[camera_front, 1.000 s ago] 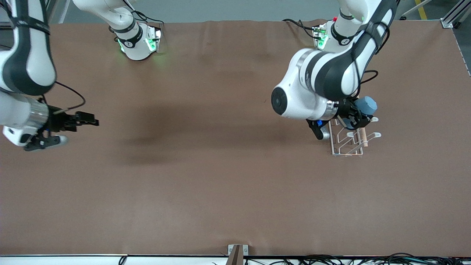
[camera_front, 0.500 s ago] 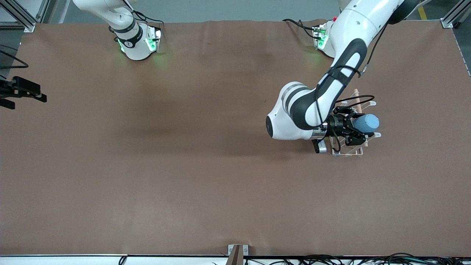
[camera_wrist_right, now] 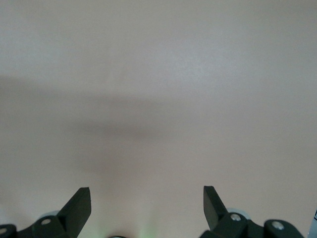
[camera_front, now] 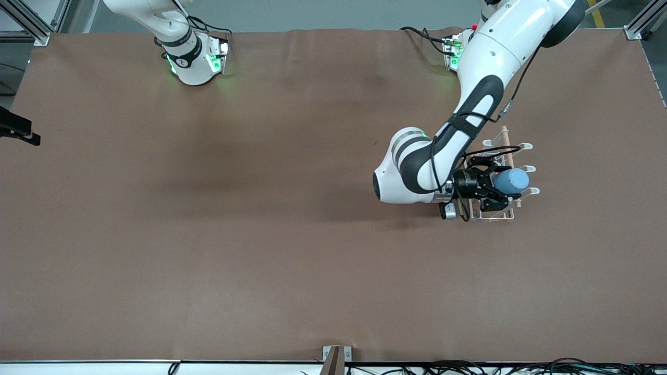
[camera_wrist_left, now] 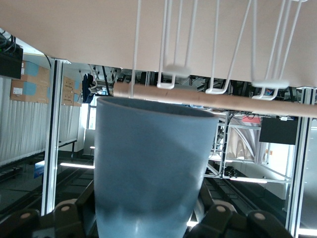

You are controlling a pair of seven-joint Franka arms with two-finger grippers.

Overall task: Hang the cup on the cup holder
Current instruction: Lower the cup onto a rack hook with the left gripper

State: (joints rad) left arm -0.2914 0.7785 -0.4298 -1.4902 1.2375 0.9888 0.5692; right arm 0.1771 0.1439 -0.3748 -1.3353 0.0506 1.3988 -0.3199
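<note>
Front view: I see the left gripper (camera_front: 495, 191) over the cup holder (camera_front: 501, 179) toward the left arm's end of the table, clenched around the cup (camera_front: 511, 180), which is carried on its side above the wire prongs.
Right arm: it waits at the edge of the table (camera_front: 260, 260); only a dark tip of the right gripper (camera_front: 18, 130) shows there.
Left wrist view: the cup (camera_wrist_left: 151, 166) fills the middle, gripped low on its wall by my fingers (camera_wrist_left: 64, 218); the wire prongs (camera_wrist_left: 218, 54) and wooden rod (camera_wrist_left: 237, 101) sit just past its end.
Right wrist view: the fingers (camera_wrist_right: 79, 206) stand wide apart, grasping nothing, over bare table.
Handling: I judge the cup light, stiff and smooth, with no handle, so squeezing the side wall is the sensible hold; it could slip or twist if it nudges a prong.
Rack: it looks light and thin, so I'd expect it to shift if pushed.
</note>
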